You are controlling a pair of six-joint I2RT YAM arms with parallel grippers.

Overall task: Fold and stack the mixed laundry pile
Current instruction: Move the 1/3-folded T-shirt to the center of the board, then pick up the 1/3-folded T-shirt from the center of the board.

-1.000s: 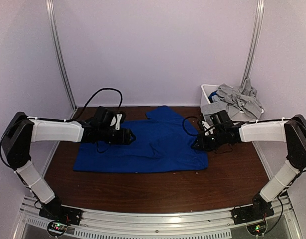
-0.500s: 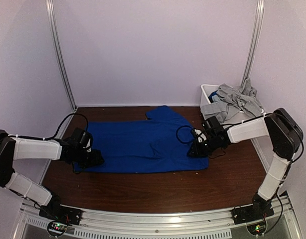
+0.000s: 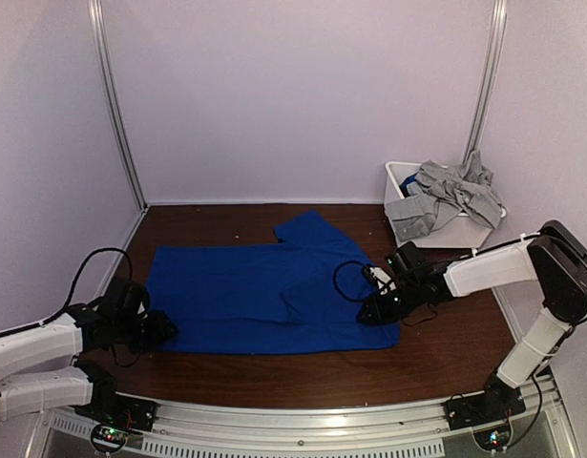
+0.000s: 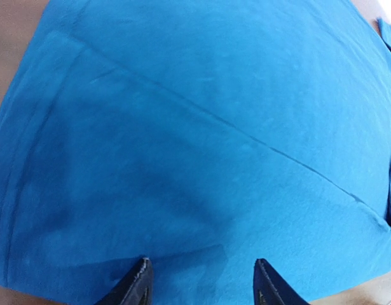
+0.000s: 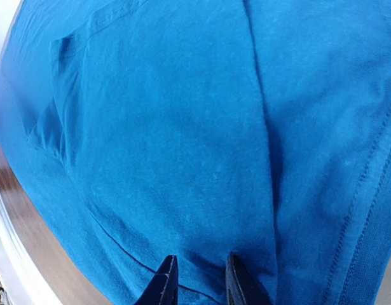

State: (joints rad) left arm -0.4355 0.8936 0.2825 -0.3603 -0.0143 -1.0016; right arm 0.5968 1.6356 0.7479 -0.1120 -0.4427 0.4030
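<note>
The blue shirt (image 3: 264, 296) lies flat on the worktop (image 3: 274, 367) — folding looks about to start. The right gripper (image 3: 369, 313) sits part open at a fold at one end; the left gripper (image 3: 159, 329) hangs open at the other end and probably must grab cloth next.

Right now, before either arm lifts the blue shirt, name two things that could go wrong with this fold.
1. The left gripper stands open over flat cloth at the near-left corner of the blue shirt. Closing there may slide off, or pinch only one layer.
2. The right gripper sits at a crease beside the hem, its jaws narrow. A partial grip there would probably skew the fold.
</note>
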